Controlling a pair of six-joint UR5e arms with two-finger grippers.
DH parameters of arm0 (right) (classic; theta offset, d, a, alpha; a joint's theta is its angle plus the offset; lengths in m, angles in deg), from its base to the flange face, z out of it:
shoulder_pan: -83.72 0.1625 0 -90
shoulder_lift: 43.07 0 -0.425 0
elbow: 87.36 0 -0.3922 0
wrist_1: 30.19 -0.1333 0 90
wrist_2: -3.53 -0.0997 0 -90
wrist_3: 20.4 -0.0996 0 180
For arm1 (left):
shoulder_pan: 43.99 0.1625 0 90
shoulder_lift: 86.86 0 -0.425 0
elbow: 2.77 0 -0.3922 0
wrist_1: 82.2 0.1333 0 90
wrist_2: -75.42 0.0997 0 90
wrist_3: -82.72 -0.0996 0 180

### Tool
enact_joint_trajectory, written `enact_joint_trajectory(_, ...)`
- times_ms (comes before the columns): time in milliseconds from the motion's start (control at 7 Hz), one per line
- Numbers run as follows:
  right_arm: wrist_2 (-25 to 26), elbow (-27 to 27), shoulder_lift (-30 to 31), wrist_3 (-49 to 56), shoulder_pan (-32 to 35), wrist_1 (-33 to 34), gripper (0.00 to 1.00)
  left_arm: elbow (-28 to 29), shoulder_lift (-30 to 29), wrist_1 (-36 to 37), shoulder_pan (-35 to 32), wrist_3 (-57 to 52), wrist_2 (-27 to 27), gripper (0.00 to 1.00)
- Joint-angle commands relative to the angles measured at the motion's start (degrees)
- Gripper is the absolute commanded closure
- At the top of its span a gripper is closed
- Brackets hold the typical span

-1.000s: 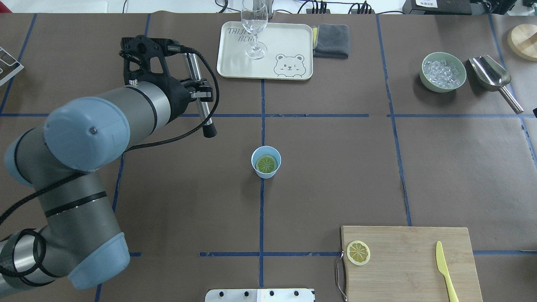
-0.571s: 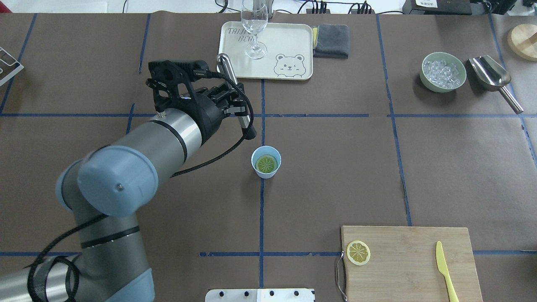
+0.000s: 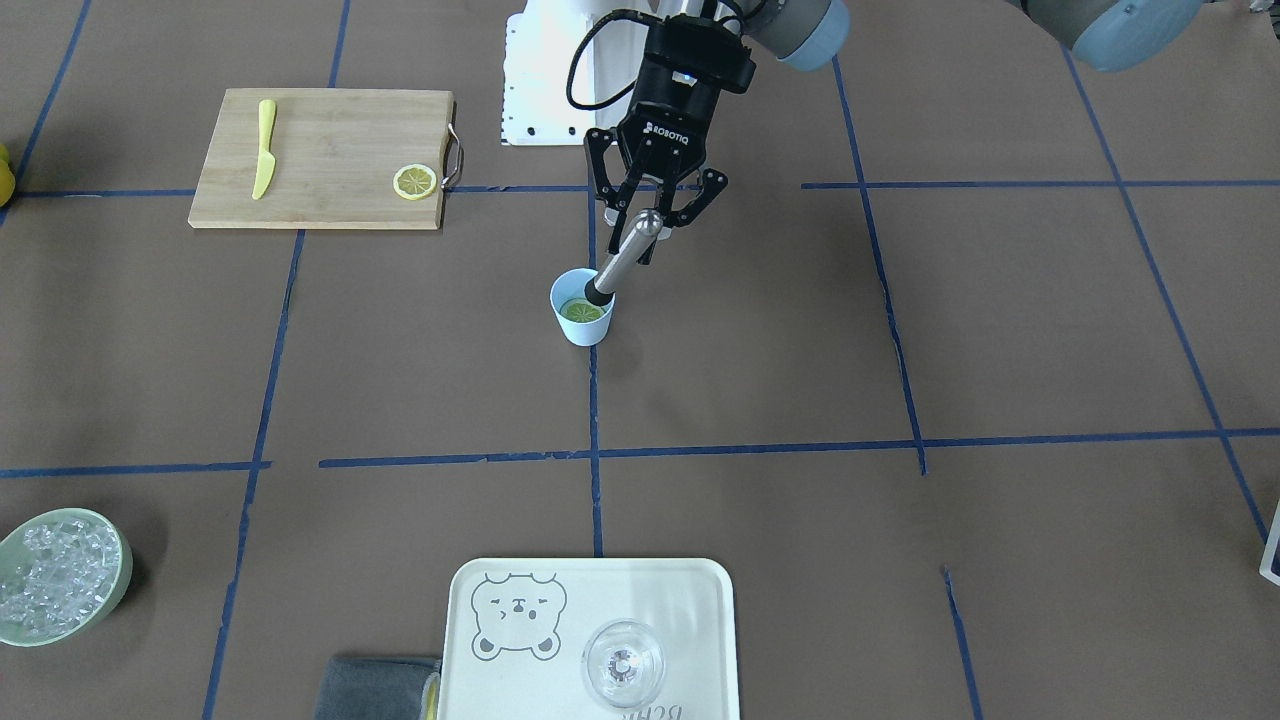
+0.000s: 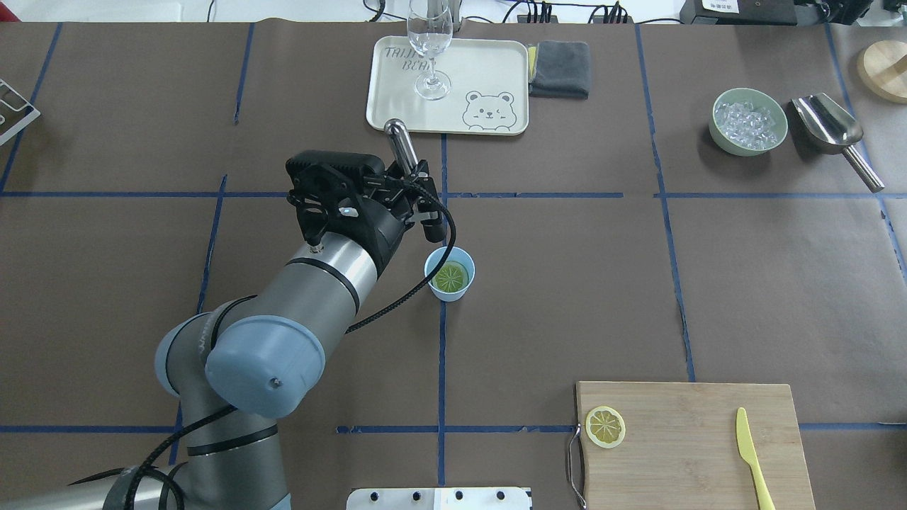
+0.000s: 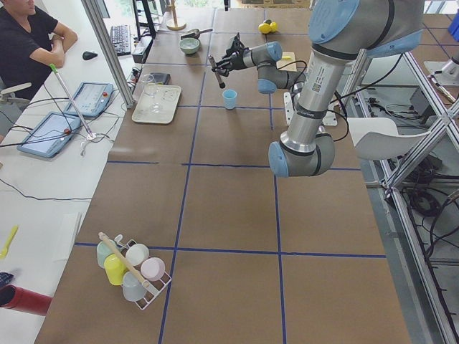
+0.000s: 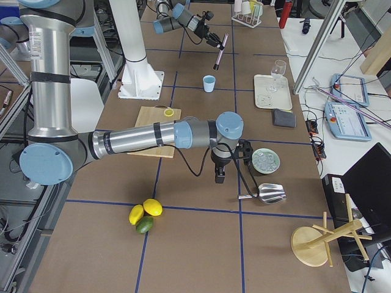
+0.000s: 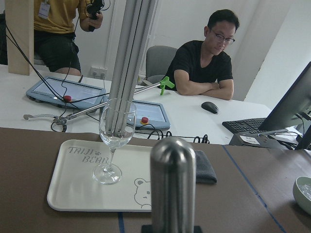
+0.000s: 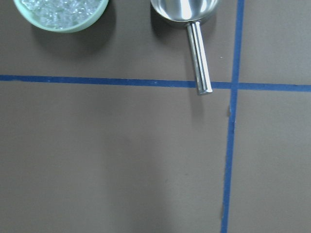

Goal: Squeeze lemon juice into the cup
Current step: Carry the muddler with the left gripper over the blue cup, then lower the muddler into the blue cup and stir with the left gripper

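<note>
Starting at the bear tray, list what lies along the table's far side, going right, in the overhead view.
Cream bear tray → grey cloth → pale-green bowl of ice → metal scoop → round wooden piece, cut off by the right edge.

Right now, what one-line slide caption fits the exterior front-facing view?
Left gripper holds a steel muddler angled down at the lemon in the blue cup.

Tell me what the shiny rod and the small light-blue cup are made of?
The shiny silver rod looks like polished metal: mirror-like highlights; its black tip is maybe rubber. The small light-blue tapered cup looks plastic: even opaque colour, thin rim.
</note>
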Motion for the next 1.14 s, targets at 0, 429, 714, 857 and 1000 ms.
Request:
enact_joint_trajectory(0, 0.0, 7.2, -0.6, 9.4, 3.9, -0.2, 0.00, 1.0, -1.1, -0.1, 1.4, -0.8, 1.2, 1.00)
enact_joint_trajectory(429, -0.1, 7.6, -0.1, 10.3, 5.7, -0.1, 0.00, 4.3, -2.6, -0.1, 1.4, -1.0, 1.2, 1.00)
enact_joint_trajectory(714, -0.1, 7.6, 0.0, 10.2, 5.8, -0.2, 0.00, 5.4, -2.6, -0.2, 1.4, -1.0, 1.1, 1.00)
enact_joint_trajectory(857, 0.0, 7.6, -0.1, 10.2, 5.9, -0.1, 0.00, 5.9, -2.5, -0.3, 1.5, -0.9, 1.1, 1.00)
enact_joint_trajectory(1000, 0.0, 7.6, -0.1, 10.2, 5.9, -0.1, 0.00, 6.5, -2.6, -0.3, 1.9, -0.9, 1.1, 1.00)
